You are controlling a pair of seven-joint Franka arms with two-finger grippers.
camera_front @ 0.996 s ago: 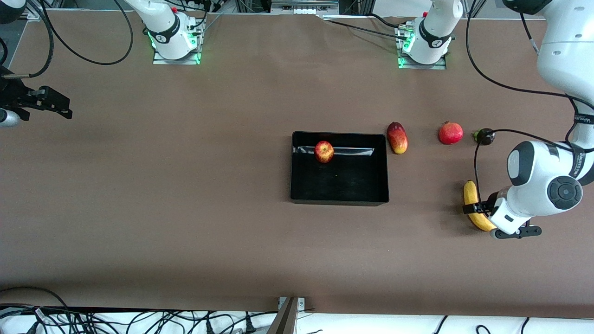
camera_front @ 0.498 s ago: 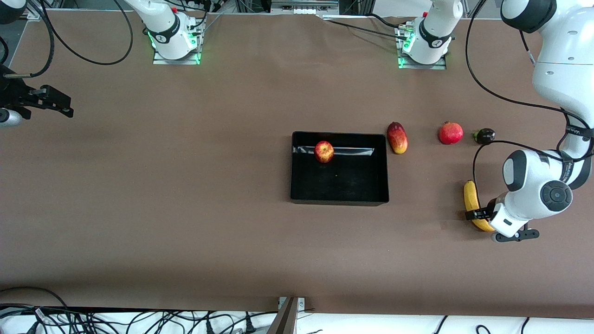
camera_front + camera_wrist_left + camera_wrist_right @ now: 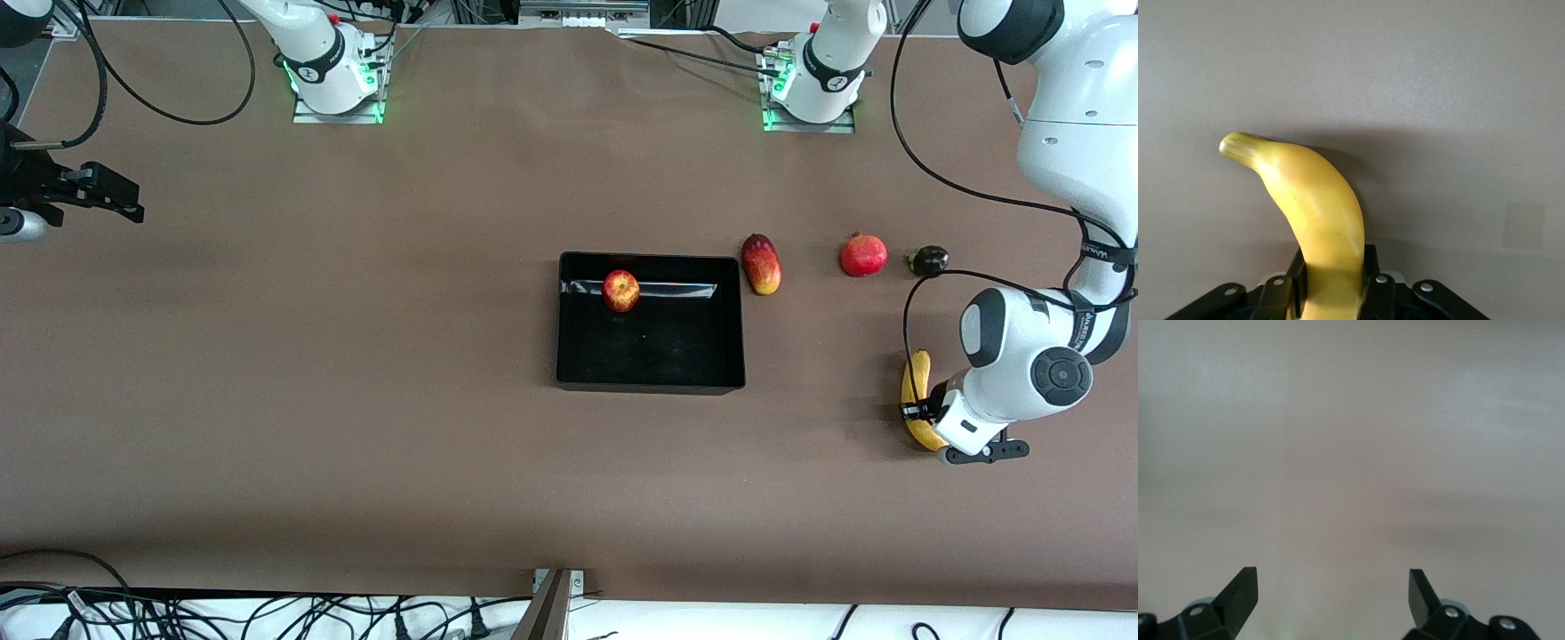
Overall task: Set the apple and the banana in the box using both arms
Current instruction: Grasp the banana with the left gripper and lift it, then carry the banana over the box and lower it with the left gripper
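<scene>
The left hand (image 3: 920, 412) is clamped across the banana (image 3: 916, 400) at the left arm's end of the table, its long axis running toward the camera. The box (image 3: 650, 387), holding the apple (image 3: 621, 290), lies near the middle. The right hand (image 3: 1331, 593) waits, fingers spread.

White jointed arms (image 3: 1067, 151) with black caps and looping black cables (bases lit green) (image 3: 805, 116).

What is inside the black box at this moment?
Only the apple lies in the box, against the wall nearer the robot bases, beside a glossy reflection. The banana is outside, gripped by the left gripper. Nothing inside is covered.
</scene>
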